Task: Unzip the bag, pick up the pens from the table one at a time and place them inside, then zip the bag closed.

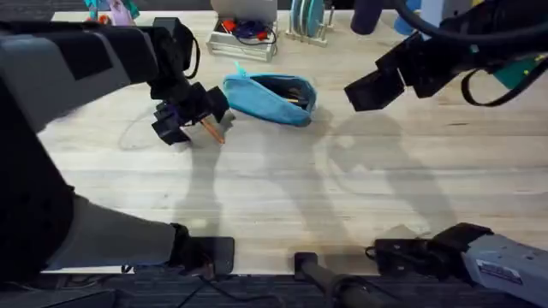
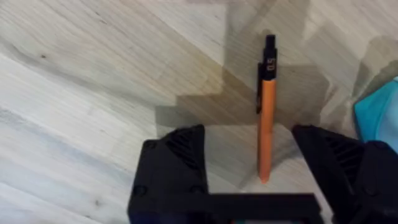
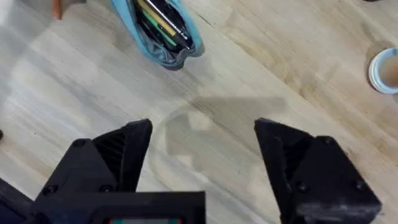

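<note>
1. Bag (image 1: 270,98) placement first: in your overhead view it lies on the table (image 1: 274,197) at upper centre, unzipped, with pens visible inside through the opening. Your left gripper (image 1: 190,120) sits low just left of it, over an orange pen (image 1: 211,130) lying on the wood. Your right gripper (image 1: 377,88) hangs to the right of the bag, apart from it and above the table; its shadow falls on the planks below. A wire basket (image 1: 244,38) and a rack (image 1: 308,21) stand along the far edge behind the bag.

2. Your left wrist view shows the left gripper (image 2: 252,155) with its black fingers (image 2: 177,155) spread wide, holding nothing. The orange pen (image 2: 267,112) lies flat on the table (image 2: 93,93) between them, nearer one finger than the other, its dark clip end pointing away from the gripper. Neither finger touches it. A corner of the teal bag (image 2: 379,112) shows at the edge, close to the pen.

3. Your right wrist view shows the right gripper (image 3: 202,155) also wide and empty above bare table (image 3: 249,81). The bag (image 3: 158,31) lies farther off, its mouth open, with yellow and dark pens (image 3: 158,22) inside. A cup sits at the edge, well apart from the bag.
</note>
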Controlling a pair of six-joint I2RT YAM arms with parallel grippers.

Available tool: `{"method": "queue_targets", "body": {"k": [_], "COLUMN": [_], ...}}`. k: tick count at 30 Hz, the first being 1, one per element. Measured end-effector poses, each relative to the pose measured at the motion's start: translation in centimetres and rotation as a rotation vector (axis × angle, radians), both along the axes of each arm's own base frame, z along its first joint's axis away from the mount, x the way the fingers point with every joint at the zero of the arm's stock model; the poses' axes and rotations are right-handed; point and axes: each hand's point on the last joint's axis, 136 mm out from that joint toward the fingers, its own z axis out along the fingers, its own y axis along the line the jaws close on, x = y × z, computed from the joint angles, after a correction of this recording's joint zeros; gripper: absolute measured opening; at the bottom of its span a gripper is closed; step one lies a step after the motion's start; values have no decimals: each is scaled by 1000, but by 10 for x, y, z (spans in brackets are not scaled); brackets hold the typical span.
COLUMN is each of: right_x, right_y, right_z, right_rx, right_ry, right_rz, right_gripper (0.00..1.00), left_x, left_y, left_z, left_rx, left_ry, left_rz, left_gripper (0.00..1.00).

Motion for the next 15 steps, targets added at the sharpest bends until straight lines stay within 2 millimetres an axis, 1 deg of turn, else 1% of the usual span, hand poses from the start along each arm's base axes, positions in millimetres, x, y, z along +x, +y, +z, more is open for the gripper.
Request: {"method": "queue_targets", "body": {"k": [5, 7, 8, 9, 10, 11, 12, 13, 15], "right_x": [0, 0, 0, 0, 0, 0, 0, 0, 0], "right_y": [0, 0, 0, 0, 0, 0, 0, 0, 0], "right_z": [0, 0, 0, 0, 0, 0, 0, 0, 0], "right_rx": [0, 0, 0, 0, 0, 0, 0, 0, 0], "right_ry": [0, 0, 0, 0, 0, 0, 0, 0, 0], "right_rz": [0, 0, 0, 0, 0, 0, 0, 0, 0], "right_gripper": [998, 998, 998, 998, 997, 997, 997, 997, 997], "left_x": [-2, -2, -2, -2, -2, -2, -1, -1, 0], "left_y": [0, 0, 0, -1, -1, -2, -4, -4, -4], "left_z": [0, 0, 0, 0, 0, 0, 0, 1, 1], "left_rx": [1, 0, -2, -5, -8, -14, -20, -20, -21], "left_ry": [11, 13, 13, 13, 13, 12, 10, 9, 6], "left_rz": [-3, -2, -2, -1, -3, -3, -6, -10, -10], "left_gripper": [749, 666, 591, 493, 365, 207, 94, 57, 46]}}
